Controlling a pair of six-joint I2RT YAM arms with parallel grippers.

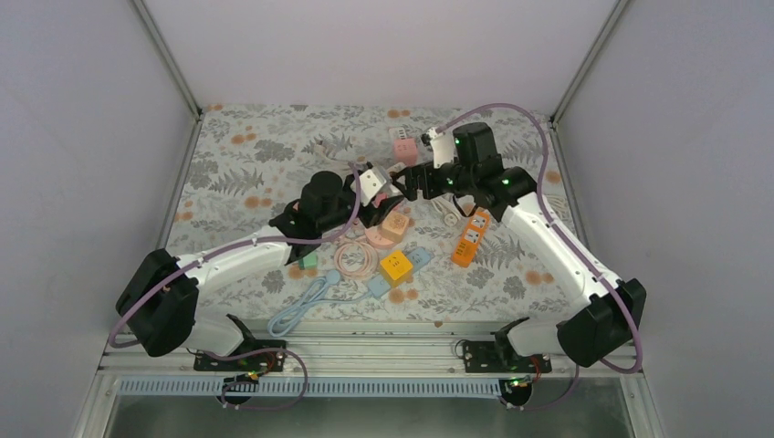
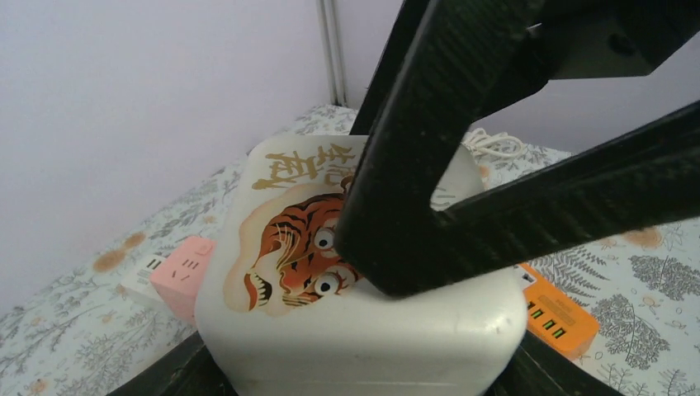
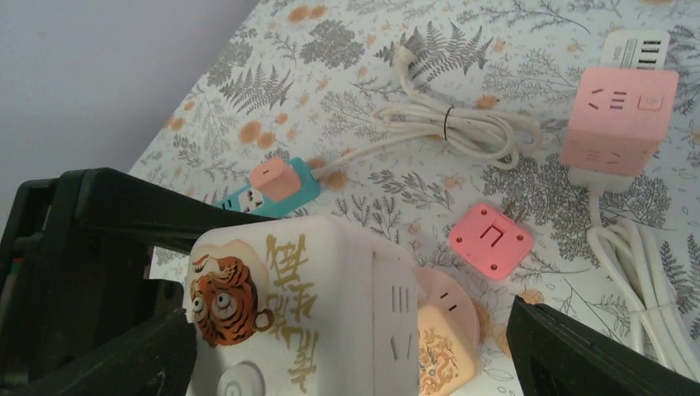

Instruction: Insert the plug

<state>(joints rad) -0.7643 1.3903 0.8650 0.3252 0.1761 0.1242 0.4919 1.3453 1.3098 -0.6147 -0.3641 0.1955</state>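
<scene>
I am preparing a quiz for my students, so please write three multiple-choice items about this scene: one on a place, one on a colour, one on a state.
1. Where does the pink cube socket stand? A. far side of the table B. near edge C. left edge
2. What colour is the long power strip beside the right arm? A. green B. orange C. black
3. How is the right end effector? A. shut, empty B. shut on something C. open, empty
Answers: A, it sits at the far end; B, its body is plainly orange; C, its fingers stand wide apart, while the left end effector grips the white cube.
</scene>
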